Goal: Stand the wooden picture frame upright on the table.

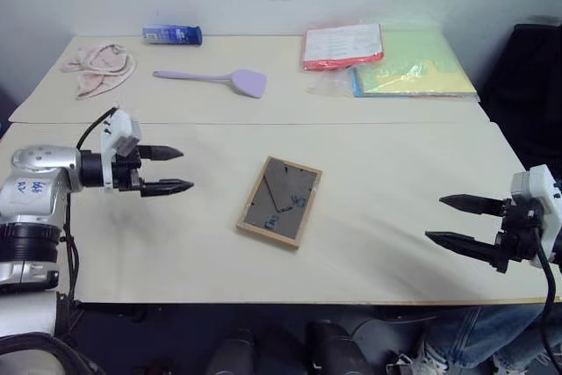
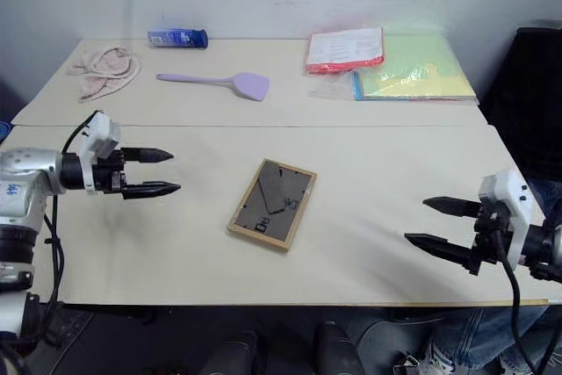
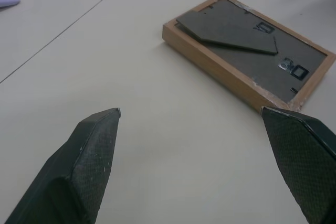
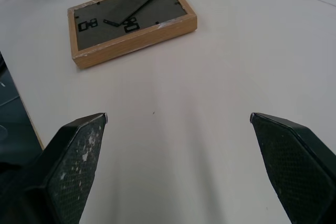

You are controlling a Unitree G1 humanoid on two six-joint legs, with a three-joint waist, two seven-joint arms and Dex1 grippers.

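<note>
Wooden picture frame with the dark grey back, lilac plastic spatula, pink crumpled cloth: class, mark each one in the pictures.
Wooden picture frame (image 1: 279,201), left eye view: middle of its dark grey back.
Lilac plastic spatula (image 1: 249,82), left eye view: its flat blade.
Pink crumpled cloth (image 2: 105,70), right eye view: its centre.

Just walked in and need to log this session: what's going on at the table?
A two-armed robot faces the wooden picture frame, which lies flat, back panel up, near the middle of the table, its grey easel stand folded against the back. The left gripper and right gripper hang on either side of it, both open and empty, well apart from it. Nothing is being held, and the frame has not yet been stood upright.
</note>
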